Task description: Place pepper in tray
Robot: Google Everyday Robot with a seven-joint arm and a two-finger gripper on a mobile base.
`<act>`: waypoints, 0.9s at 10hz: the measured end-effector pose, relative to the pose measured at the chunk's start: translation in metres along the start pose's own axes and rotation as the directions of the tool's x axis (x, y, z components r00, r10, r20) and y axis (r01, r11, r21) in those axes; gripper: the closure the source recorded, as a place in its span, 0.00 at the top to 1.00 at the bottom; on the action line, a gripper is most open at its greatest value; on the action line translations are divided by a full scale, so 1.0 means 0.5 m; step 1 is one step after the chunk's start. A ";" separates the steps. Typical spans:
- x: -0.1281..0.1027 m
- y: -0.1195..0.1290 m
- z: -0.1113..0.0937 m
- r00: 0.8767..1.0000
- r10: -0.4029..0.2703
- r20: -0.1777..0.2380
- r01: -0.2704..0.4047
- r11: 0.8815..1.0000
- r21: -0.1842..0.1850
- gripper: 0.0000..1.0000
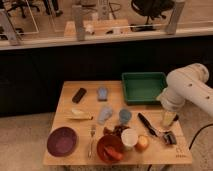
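Observation:
The small red-orange pepper (114, 153) lies inside the reddish-brown bowl (103, 145) at the table's front middle. The green rectangular tray (144, 76) stands at the back right of the table and holds nothing I can see. My white arm comes in from the right. Its gripper (169, 119) points down over the table's right side, just in front of the tray's right corner and well to the right of the bowl. It holds nothing that I can see.
A purple plate (62, 141) sits front left, with a fork (92, 137) beside it. A white cup (129, 137), an orange fruit (142, 144), a blue cup (125, 116) and a black brush (147, 124) crowd the bowl. A black flat object (79, 95) lies back left.

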 end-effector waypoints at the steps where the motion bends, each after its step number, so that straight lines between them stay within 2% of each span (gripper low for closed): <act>1: -0.025 0.017 0.003 0.995 -0.060 0.077 0.060 0.998 -0.008 0.80; 2: -0.050 0.035 0.003 0.982 -0.112 0.150 0.115 0.993 -0.011 0.80; 3: -0.092 0.080 -0.003 0.934 -0.201 0.297 0.212 0.977 -0.006 0.80; 4: -0.111 0.108 -0.012 0.881 -0.247 0.403 0.266 0.964 0.010 0.80; 5: -0.122 0.129 -0.023 0.817 -0.291 0.498 0.310 0.950 0.046 0.80; 6: -0.130 0.145 -0.036 0.753 -0.331 0.569 0.342 0.935 0.092 0.80; 7: -0.134 0.157 -0.049 0.693 -0.365 0.621 0.361 0.922 0.139 0.80; 8: -0.135 0.165 -0.060 0.654 -0.387 0.650 0.368 0.913 0.174 0.80; 9: -0.136 0.169 -0.066 0.627 -0.403 0.667 0.373 0.907 0.197 0.80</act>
